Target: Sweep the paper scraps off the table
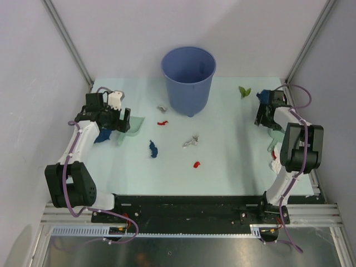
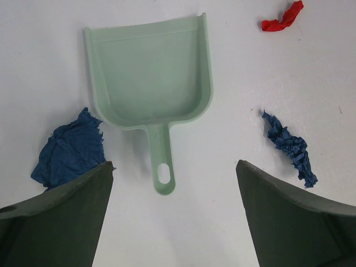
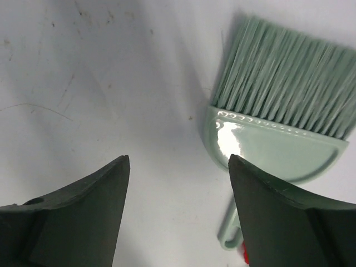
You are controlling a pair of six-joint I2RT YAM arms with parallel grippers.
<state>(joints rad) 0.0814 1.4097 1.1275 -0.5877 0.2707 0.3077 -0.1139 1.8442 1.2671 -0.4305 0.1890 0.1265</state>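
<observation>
Paper scraps lie about the table (image 1: 233, 167): dark blue ones (image 1: 153, 149), red ones (image 1: 162, 123) (image 1: 196, 164), grey ones (image 1: 191, 141) (image 1: 162, 108), a green one (image 1: 245, 91) and a white one (image 1: 275, 165). My left gripper (image 1: 119, 123) is open and empty above the handle of the mint-green dustpan (image 1: 134, 127). In the left wrist view my open gripper (image 2: 173, 172) frames the dustpan (image 2: 150, 78), with blue scraps at the left (image 2: 69, 150) and right (image 2: 290, 147) and a red one (image 2: 283, 16). My right gripper (image 1: 266, 118) is open and empty.
A tall blue bucket (image 1: 189, 78) stands at the back middle. A mint-green hand brush (image 3: 283, 111) lies just right of my open right gripper (image 3: 179, 158), its handle behind the right finger; in the top view it is mostly hidden under the right arm. Walls close in on three sides.
</observation>
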